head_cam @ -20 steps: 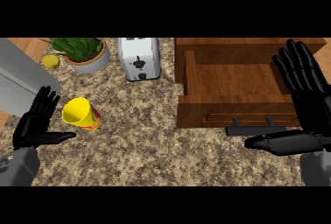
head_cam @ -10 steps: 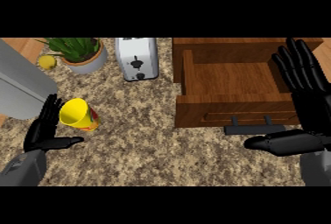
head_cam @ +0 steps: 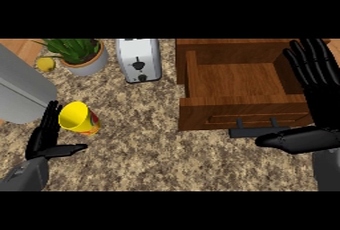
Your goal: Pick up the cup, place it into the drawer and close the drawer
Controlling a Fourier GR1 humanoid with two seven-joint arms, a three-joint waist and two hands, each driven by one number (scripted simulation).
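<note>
Left hand [head_cam: 45, 139] open, just beside yellow cup [head_cam: 78, 118].

head view | from above, facing steeply down at the worktop [head_cam: 166, 152] | close | only view

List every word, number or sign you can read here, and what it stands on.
No text can be read.
On the cup: a red and orange patch on its side, too blurred to read.
On the toaster: a dark lever and knob, no lettering visible.
</note>
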